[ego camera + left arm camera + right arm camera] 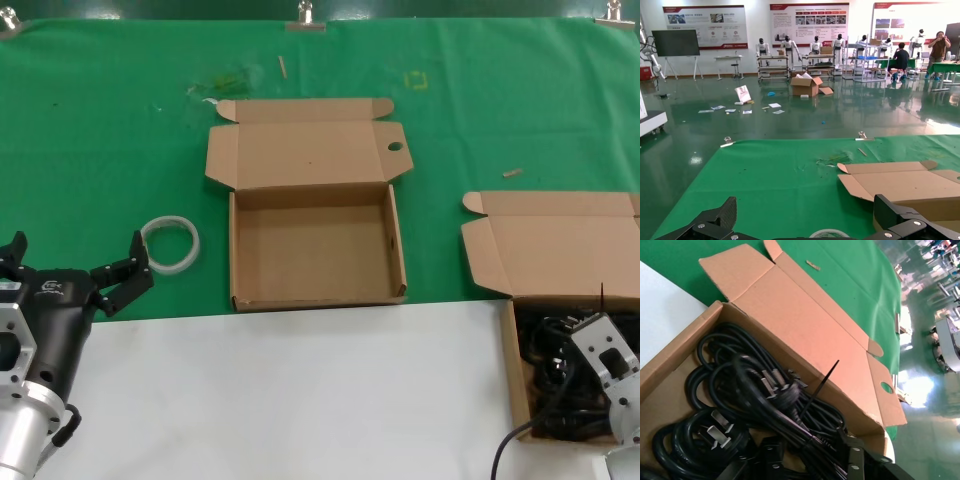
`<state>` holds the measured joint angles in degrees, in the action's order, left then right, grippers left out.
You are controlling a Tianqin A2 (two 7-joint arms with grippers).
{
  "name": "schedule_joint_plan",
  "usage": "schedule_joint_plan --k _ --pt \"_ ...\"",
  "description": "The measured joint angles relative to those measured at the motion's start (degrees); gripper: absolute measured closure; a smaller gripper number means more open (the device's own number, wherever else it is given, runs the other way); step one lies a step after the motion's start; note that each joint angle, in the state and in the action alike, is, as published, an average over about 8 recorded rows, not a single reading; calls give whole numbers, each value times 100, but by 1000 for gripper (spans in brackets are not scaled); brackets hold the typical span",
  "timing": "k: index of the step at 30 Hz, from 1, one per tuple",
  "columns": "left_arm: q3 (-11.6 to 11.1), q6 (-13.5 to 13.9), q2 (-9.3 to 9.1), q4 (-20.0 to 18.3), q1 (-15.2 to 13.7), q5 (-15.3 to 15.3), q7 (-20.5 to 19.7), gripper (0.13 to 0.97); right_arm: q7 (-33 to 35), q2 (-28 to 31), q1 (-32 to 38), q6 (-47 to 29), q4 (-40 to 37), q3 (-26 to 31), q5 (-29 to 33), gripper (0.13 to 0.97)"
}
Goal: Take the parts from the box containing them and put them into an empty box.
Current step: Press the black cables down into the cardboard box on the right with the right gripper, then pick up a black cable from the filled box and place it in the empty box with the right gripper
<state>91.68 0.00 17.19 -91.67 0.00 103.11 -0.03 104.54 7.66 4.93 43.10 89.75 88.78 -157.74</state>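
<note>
Black power cords (755,390) lie tangled in the brown carton (520,390) at the table's right front, its lid (560,245) folded back. My right gripper (812,460) is down inside that carton, fingers (856,456) apart on either side of a strand of cords, not closed on it. The head view shows its wrist (606,352) over the cords (555,375). The empty box (398,250) sits open in the middle, with a round hole in a lid flap (394,147). At the near left my left gripper (75,258) hangs open and holds nothing.
A white ring (170,243) lies on the green cloth just past the left gripper, between it and the empty box. White table surface (300,400) runs along the front. Small scraps (512,172) lie on the cloth farther back.
</note>
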Motion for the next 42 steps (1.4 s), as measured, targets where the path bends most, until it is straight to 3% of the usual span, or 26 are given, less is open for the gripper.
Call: schedule_joint_plan --k 11,24,28,32,38,42 --pt "0 0 0 0 0 0 0 132 -44 0 27 -49 -35 8 0 819" --pt "0 0 0 0 0 0 0 132 -147 1 9 -22 1056 364 0 860" --pt "0 0 0 0 0 0 0 132 -479 7 145 67 1388 887 0 860" --pt "0 0 0 0 0 0 0 132 -1082 12 515 87 1458 1787 0 860" --pt "0 0 0 0 0 0 0 132 -1892 17 1217 -73 1008 3101 0 860" --pt "0 0 0 0 0 0 0 132 -2215 29 1562 -266 539 3675 4 860"
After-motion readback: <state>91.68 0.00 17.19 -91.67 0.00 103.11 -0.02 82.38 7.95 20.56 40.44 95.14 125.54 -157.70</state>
